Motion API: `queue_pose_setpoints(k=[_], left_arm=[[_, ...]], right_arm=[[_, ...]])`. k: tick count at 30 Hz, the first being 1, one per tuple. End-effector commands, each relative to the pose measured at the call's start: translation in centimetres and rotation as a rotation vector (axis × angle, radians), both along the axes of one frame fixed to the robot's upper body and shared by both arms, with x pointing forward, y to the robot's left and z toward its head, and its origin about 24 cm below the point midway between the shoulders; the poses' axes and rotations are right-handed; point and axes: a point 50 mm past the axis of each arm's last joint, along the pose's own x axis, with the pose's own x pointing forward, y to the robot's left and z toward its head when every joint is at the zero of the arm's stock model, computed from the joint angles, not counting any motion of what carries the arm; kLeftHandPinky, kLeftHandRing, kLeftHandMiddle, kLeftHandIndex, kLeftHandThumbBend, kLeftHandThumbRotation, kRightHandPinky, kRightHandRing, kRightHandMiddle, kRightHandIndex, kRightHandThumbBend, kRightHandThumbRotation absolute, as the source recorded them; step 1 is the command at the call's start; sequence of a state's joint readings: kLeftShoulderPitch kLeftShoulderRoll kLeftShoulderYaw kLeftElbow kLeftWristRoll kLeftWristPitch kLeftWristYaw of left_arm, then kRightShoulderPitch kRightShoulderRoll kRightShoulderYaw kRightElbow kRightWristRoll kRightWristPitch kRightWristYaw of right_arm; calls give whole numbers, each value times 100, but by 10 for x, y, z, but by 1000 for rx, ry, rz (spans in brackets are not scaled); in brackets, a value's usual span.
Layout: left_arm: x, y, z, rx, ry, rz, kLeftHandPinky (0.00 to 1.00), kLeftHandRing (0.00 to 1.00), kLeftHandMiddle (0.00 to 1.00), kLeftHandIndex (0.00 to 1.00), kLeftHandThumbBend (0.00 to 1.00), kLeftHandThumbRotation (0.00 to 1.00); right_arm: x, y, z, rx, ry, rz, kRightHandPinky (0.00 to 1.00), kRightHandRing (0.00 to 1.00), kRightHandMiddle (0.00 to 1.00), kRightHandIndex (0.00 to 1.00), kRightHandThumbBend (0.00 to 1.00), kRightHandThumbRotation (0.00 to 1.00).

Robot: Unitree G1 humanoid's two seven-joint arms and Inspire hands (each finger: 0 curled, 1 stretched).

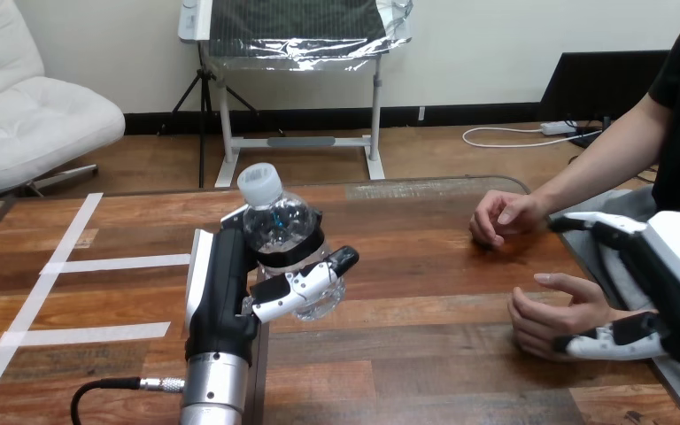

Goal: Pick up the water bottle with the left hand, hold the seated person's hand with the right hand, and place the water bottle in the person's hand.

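I record left hand (230, 283) clasped round the upright water bottle (274, 221); person's lower hand (553, 314), cupped, well right of the bottle; right hand (673, 257) beneath its wrist, open and empty.

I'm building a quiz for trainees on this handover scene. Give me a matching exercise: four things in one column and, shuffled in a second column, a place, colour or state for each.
Things
1. water bottle
2. bottle cap
3. right hand
4. person's farther hand

Place, colour or state
a. curled, on the table
b. gripped in the left hand
c. white
d. against the person's nearer wrist

Pairs: 1-b, 2-c, 3-d, 4-a.
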State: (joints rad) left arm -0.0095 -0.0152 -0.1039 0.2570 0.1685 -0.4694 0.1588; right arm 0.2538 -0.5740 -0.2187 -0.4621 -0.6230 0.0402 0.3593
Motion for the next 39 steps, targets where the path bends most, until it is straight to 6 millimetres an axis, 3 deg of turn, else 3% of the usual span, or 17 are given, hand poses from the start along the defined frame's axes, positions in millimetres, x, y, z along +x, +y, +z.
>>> queue_pose_setpoints(k=[1, 10, 39], left_arm=[[9, -3, 25, -6, -121, -14, 44, 43, 45, 48, 67, 0], [9, -4, 26, -22, -127, -19, 44, 43, 45, 48, 66, 0], [10, -2, 28, -10, -132, -20, 45, 43, 45, 49, 66, 0]], right_arm=[[10, 3, 27, -81, -76, 32, 76, 86, 87, 82, 88, 0], [14, -6, 29, -149, -20, 10, 77, 86, 86, 81, 91, 0], [34, -23, 27, -296, 214, -53, 86, 92, 90, 86, 85, 4]])
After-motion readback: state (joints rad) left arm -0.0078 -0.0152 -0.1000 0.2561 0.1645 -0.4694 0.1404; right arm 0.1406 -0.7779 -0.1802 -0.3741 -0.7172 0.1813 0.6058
